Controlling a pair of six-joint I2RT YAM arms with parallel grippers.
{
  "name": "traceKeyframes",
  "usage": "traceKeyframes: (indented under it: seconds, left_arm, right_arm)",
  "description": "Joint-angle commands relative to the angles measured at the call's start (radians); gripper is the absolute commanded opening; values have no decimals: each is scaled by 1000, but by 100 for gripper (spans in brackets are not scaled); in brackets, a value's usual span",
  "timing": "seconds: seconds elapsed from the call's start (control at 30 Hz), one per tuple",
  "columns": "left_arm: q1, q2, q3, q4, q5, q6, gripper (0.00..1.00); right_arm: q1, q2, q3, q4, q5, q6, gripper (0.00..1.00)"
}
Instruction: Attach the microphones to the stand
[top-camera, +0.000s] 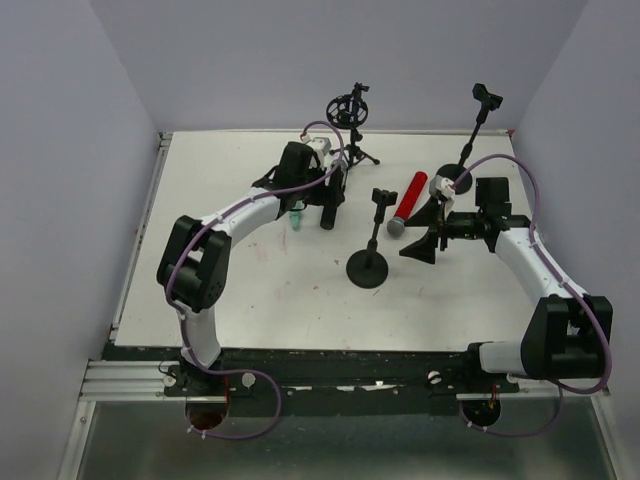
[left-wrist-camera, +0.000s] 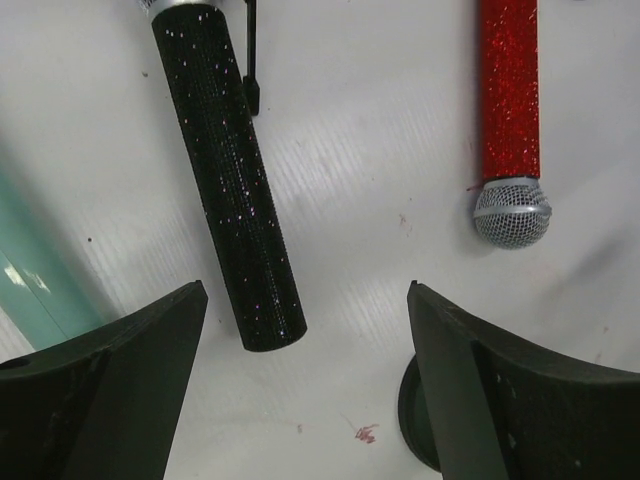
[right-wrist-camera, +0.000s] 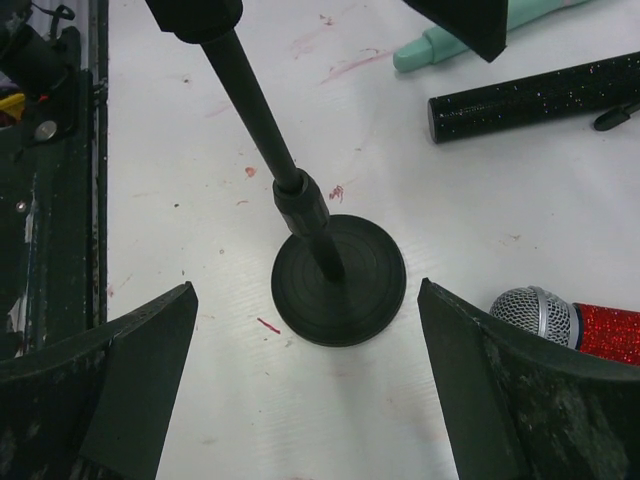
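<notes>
Well, I see my left gripper (left-wrist-camera: 305, 310) spread wide and grasping nothing. The black microphone (left-wrist-camera: 235, 190) lies flat on the table (left-wrist-camera: 360, 150) under it, between the teal microphone (left-wrist-camera: 30, 260) and the red microphone (left-wrist-camera: 510, 90). My right gripper (right-wrist-camera: 307, 300) is released too — hovering empty beside the stand (right-wrist-camera: 338, 280).

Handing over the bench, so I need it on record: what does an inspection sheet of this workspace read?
Surface: white table, faint red marks.
Job's things: black microphone, red microphone and teal microphone lie loose on it; round-base stand, rear clip stand and tripod shock mount all empty.
Clutter: nothing seen.
Grippers: left gripper open near the black microphone's tail; right gripper open, facing the round-base stand.
Cables: purple cables run along both arms.
Surroundings: plain grey walls.
</notes>
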Motion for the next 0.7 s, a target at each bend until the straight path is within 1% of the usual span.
traceKeyframes:
  seconds: [0.0, 0.07, 0.17, 0.27, 0.33, 0.4, 0.47, 0.67]
  left_arm:
    - [0, -46, -79, 63, -18, -41, 89]
    - [-4, -141, -206, 181, 24, -87, 89]
    - [-10, -337, -448, 397, 113, -135, 89]
    - [-37, -490, -625, 590, 223, -121, 89]
    - [-86, -568, -705, 650, 248, -63, 89]
    - [-141, -623, -766, 715, 222, 3, 87]
    - [-184, -636, -809, 808, 181, 62, 87]
    - [-246, -539, -774, 1005, 96, 130, 81]
  right_arm:
    - [0, 10, 23, -41, -46, -38, 100]
    - [0, 10, 26, -43, -40, -36, 100]
    - [0, 17, 30, -44, -28, -38, 100]
    - [0, 28, 45, -58, -5, -38, 100]
    - [-1, 33, 50, -61, 1, -39, 100]
    - [0, 33, 51, -62, 7, -42, 100]
    - [0, 31, 50, -62, 8, -44, 100]
    - [0, 23, 50, -61, 18, -42, 100]
